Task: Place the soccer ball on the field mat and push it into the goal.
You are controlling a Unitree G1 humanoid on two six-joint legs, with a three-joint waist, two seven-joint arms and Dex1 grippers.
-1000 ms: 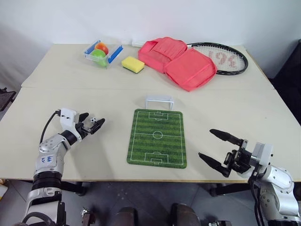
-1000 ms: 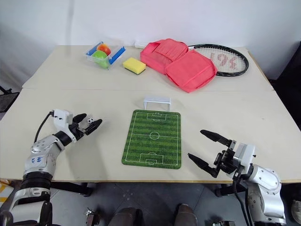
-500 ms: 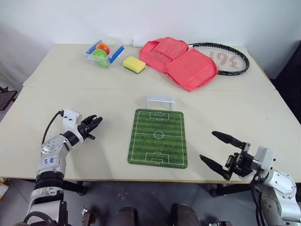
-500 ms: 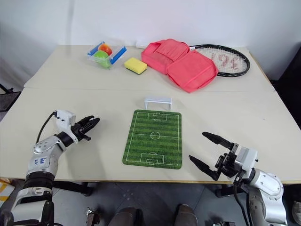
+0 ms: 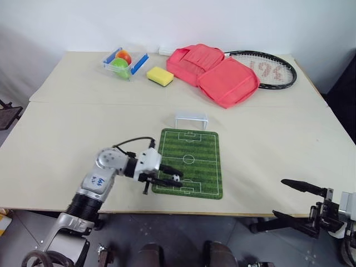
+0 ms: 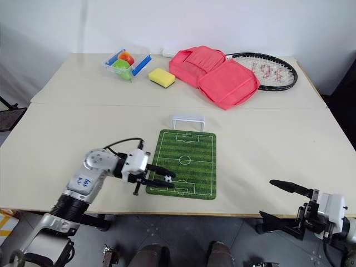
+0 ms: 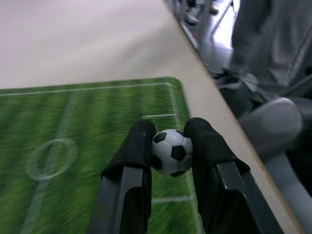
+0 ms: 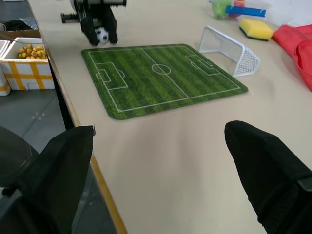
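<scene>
My left gripper (image 5: 173, 179) is clamped on the soccer ball (image 7: 170, 151), one black finger (image 7: 131, 161) pressed to each side of it, so the ball sits pinched between the tips. Seen from my head camera, the gripper reaches in from the nine o'clock side and holds the ball over the near left corner of the field mat (image 5: 192, 161), around the near penalty box; whether the ball touches the mat surface I cannot tell. The mat lies flat on the table (image 5: 67, 128) close to its near edge. The goal (image 5: 191, 119) stands upright at the mat's twelve o'clock end, just beside its far edge, well apart from the ball. My right gripper (image 5: 303, 200) hangs off the table's near edge at about four o'clock from the mat, fingers spread wide apart and gripping nothing. Along the far side of the table, at eleven o'clock, a clear tray (image 5: 123, 58) holds an orange ball and a green ball, with a yellow sponge (image 5: 159, 75) beside it. At one o'clock lies a pink bag (image 5: 217, 72), partly overlapping a tennis racket (image 5: 270, 68).
</scene>
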